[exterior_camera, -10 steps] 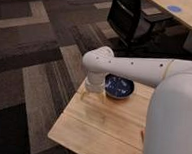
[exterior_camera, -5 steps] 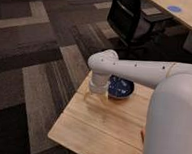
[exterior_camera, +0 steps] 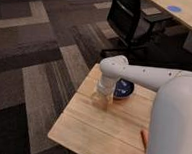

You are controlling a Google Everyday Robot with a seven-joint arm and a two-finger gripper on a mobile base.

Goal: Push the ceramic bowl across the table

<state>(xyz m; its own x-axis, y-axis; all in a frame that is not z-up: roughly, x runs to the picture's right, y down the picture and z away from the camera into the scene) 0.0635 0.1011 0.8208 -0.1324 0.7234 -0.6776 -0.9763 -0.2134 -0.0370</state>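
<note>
The ceramic bowl, small, dark blue with a pale speckled inside, sits on the far part of the light wooden table. My white arm reaches in from the right. Its wrist bends down over the table just left of the bowl and hides the bowl's left side. My gripper hangs at the end of the wrist, low over the tabletop, beside the bowl's left edge. I cannot tell whether it touches the bowl.
A black office chair stands behind the table on the striped carpet. A paler desk with a blue disc is at the back right. The table's left edge drops to the floor. A thin reddish object lies beside my arm.
My wrist and gripper have moved right over the tabletop, closing in on the bowl's left side. The bowl has shifted little, if at all.
</note>
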